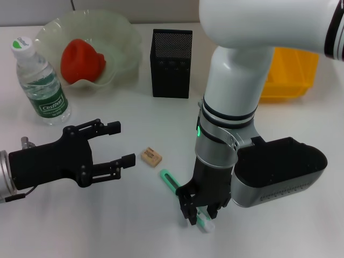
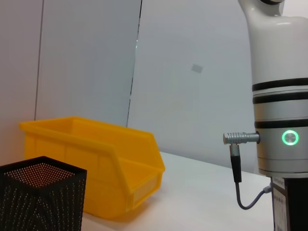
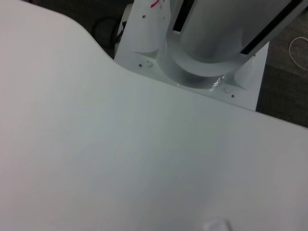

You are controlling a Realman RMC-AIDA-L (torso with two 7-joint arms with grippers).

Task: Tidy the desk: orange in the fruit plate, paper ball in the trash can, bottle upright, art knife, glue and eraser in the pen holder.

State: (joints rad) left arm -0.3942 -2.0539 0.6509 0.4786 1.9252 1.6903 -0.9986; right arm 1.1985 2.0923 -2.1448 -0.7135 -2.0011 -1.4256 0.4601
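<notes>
A green art knife (image 1: 171,180) lies on the white table, its white end under my right gripper (image 1: 201,216). The right gripper points straight down with its fingers pinched on either side of the knife. A tan eraser (image 1: 151,156) lies just left of the knife. My left gripper (image 1: 122,144) is open and empty, hovering left of the eraser. The black mesh pen holder (image 1: 171,63) stands at the back middle and also shows in the left wrist view (image 2: 41,199). A water bottle (image 1: 41,80) stands upright at the far left. A red-orange fruit (image 1: 81,60) sits in the pale green fruit plate (image 1: 121,37). Paper ball and glue are out of view.
A yellow bin (image 1: 290,72) stands at the back right, partly behind my right arm; it also shows in the left wrist view (image 2: 96,159). The right wrist view shows only bare table and the robot's base (image 3: 202,62).
</notes>
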